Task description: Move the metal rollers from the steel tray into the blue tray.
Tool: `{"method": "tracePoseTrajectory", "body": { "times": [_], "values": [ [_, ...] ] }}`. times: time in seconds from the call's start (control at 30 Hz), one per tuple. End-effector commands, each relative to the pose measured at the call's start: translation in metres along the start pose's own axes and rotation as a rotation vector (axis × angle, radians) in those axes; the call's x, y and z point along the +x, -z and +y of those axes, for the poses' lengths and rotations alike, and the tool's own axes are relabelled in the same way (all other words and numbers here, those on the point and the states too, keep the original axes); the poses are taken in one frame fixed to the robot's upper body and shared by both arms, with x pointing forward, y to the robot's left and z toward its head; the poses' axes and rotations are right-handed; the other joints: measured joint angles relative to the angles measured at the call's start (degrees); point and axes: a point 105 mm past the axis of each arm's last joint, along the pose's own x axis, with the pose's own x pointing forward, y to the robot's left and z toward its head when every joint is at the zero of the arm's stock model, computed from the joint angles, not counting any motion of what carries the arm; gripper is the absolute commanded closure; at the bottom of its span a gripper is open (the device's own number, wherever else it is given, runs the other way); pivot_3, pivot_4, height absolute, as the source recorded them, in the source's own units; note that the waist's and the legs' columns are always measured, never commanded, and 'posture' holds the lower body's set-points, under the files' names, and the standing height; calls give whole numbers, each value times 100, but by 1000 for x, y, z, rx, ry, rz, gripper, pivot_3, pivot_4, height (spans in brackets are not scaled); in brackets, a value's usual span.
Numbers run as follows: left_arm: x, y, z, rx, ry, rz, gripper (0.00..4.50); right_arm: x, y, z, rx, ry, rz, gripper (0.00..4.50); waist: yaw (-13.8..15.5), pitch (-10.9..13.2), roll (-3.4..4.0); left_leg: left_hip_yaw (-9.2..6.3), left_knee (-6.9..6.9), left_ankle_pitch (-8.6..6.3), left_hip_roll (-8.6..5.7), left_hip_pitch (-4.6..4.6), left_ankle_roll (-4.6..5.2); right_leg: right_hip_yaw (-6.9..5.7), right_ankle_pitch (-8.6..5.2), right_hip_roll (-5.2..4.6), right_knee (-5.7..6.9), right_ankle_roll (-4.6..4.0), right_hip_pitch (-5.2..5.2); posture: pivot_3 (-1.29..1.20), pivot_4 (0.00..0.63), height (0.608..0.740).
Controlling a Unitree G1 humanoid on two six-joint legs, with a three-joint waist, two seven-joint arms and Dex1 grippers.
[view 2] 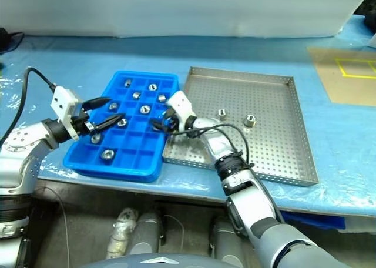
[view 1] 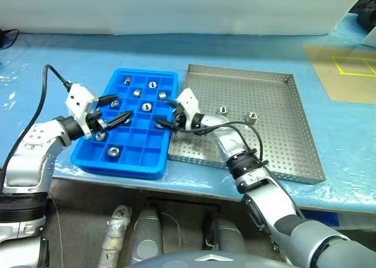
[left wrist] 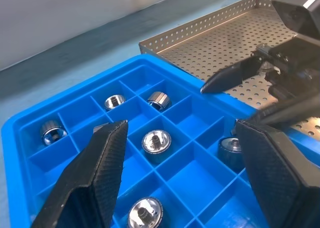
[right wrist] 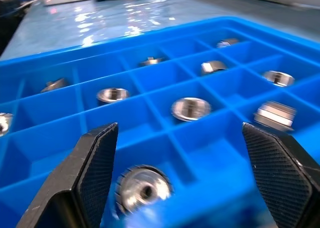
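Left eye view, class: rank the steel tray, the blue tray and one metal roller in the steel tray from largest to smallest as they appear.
1. The steel tray, largest.
2. The blue tray, clearly narrower.
3. The metal roller lying in the steel tray, by far the smallest.

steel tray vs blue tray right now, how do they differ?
The steel tray is grey metal with a perforated flat bottom; the blue tray is plastic, split into square compartments. The steel tray is wider, the blue tray narrower. The steel tray holds two rollers; the blue tray holds many more, each in its own compartment. Both are shallow rectangles, side by side on the table.
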Motion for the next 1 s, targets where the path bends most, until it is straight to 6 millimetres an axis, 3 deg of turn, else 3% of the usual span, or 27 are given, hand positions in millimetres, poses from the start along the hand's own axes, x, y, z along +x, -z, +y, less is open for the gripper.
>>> {"method": "tracePoseTrajectory", "body": {
  "times": [0.03,0.17,0.27,0.63,0.8,1.0],
  "values": [
    [9,-11,-3,25,36,-48,914,-23,-38,-42,30,132,-113,406,1,0,0,0,0,3,-1,0,-4,0,0,0,0,0,0,98,150,740],
    [23,-9,-13,9,86,-63,914,-63,-31,-97,69,352,-88,406,-15,-1,0,2,1,10,-1,4,-16,2,0,2,6,0,0,62,150,740],
    [30,-10,-16,2,107,-76,914,-81,-23,-111,54,409,-58,406,-59,-1,-2,3,1,10,-1,4,-16,3,0,5,5,0,0,38,150,740],
    [41,-4,-16,19,127,-62,914,-85,6,-90,76,367,8,406,-188,-1,-1,3,1,7,6,2,-11,3,-2,16,6,-4,-5,22,150,740],
    [39,-5,-16,16,129,-68,914,-97,38,-93,101,399,109,406,-164,-1,-1,4,4,8,5,3,-12,3,-3,13,5,-5,-2,25,150,740],
    [34,-9,-11,19,120,-70,914,-94,50,-83,105,375,143,406,-152,-1,-1,5,5,8,6,5,-11,4,-3,13,6,-5,-1,29,150,740]
  ]
}}
